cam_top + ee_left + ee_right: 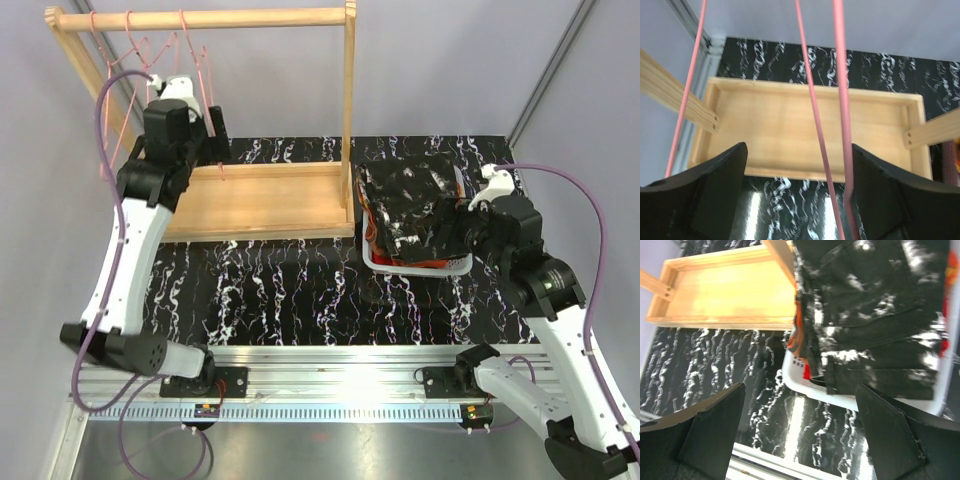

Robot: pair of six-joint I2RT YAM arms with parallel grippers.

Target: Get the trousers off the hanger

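Overhead, top view: left jaws up among the pink hangers (148,48) under the rack rail (200,18); the hangers look bare. Right jaws sit just beside the white basket (420,268) on the table (300,290), with the black splashed trousers (410,205) heaped in it.

Left wrist view: jaws spread, gripping nothing. Two pink wires run down between them, close to one finger. Wooden tray (810,135) lies below.

Right wrist view: jaws spread, empty. Black trousers lie ahead of them, red-orange cloth (799,335) peeping from beneath.

Judgement: removal looks finished. Next move calls for backing the left jaws out without snagging the wires.
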